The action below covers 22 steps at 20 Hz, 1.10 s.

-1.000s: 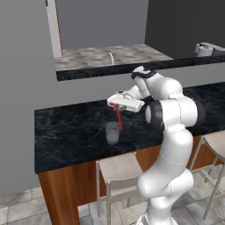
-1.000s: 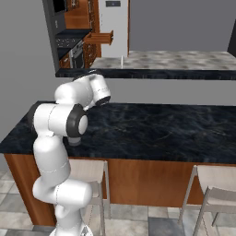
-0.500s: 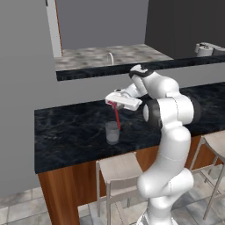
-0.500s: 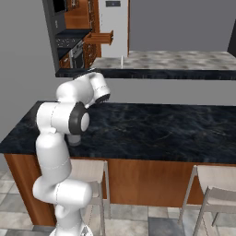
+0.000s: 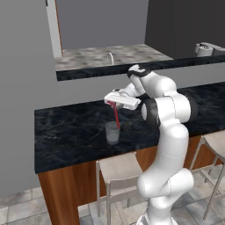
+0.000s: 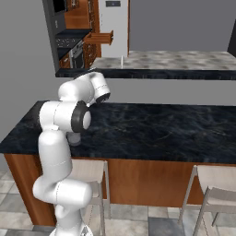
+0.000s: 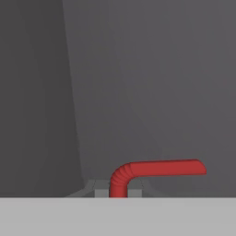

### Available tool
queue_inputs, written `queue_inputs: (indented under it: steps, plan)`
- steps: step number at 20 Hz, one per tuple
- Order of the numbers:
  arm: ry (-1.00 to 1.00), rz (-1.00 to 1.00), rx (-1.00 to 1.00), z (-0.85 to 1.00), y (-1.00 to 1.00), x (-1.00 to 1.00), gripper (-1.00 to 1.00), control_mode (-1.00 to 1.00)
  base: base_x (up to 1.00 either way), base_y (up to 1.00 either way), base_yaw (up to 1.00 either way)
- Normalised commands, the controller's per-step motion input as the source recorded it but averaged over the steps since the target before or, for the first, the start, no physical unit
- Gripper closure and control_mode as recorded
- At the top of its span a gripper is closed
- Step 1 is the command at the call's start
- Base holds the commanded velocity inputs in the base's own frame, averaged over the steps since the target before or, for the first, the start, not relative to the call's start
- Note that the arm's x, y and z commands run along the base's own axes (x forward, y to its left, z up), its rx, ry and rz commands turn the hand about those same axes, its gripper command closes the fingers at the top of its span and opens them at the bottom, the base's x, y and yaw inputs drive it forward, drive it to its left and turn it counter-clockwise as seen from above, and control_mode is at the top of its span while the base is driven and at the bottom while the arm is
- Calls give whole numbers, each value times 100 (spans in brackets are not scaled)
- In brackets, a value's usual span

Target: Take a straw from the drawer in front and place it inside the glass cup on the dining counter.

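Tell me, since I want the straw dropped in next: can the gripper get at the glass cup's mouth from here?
Probably yes. The gripper, shut on the red straw, hangs just above the glass cup on the dining counter; the straw's lower end sits about at its rim, nothing between.

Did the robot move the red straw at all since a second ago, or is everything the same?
Only a tiny bit. The hand, shut on the red straw, has crept slightly toward the wall and sits over the glass cup. The straw hangs down with its lower end at the cup's rim. The cup has stayed where it was on the dining counter, and the straw is still held.
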Motion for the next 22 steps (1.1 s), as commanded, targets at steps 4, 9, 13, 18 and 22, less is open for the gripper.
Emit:
queue_inputs:
  steps: [4,9,13,18,22]
  plan:
    - [0,2,0,-19,0,3,100,-100,0,0,0]
    - [0,3,0,-22,0,8,100,-100,0,0,0]
    - [0,3,0,-13,0,20,100,-100,0,0,0]
    - [0,3,1,-3,0,23,100,-100,0,0,0]
    - [0,3,2,0,2,26,100,-100,0,0,0]
